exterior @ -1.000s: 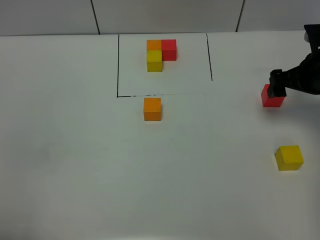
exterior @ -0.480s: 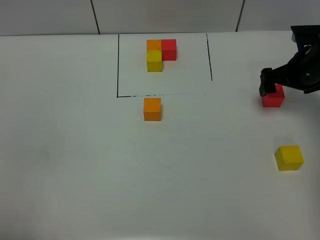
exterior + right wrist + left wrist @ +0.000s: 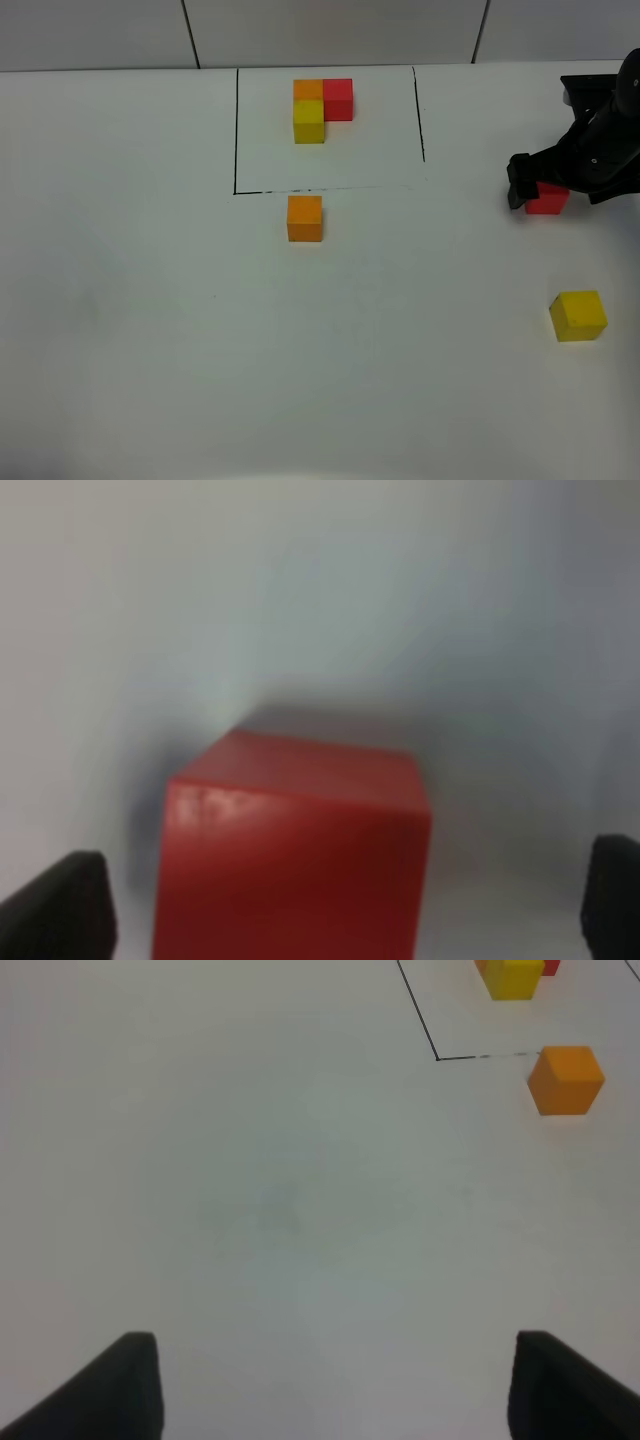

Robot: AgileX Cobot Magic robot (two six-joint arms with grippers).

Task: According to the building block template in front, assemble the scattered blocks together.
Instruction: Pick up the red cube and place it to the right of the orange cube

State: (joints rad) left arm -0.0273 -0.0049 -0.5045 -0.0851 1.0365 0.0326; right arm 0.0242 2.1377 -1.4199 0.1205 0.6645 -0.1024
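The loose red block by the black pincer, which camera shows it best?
The right wrist view: the red block fills much of the picture, close up between the tips of the right pincer. The high view shows it small, partly hidden by that pincer. The left wrist view does not show it.

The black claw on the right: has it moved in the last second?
Yes. The right gripper has shifted left, toward the black frame line, and now straddles the red cube.
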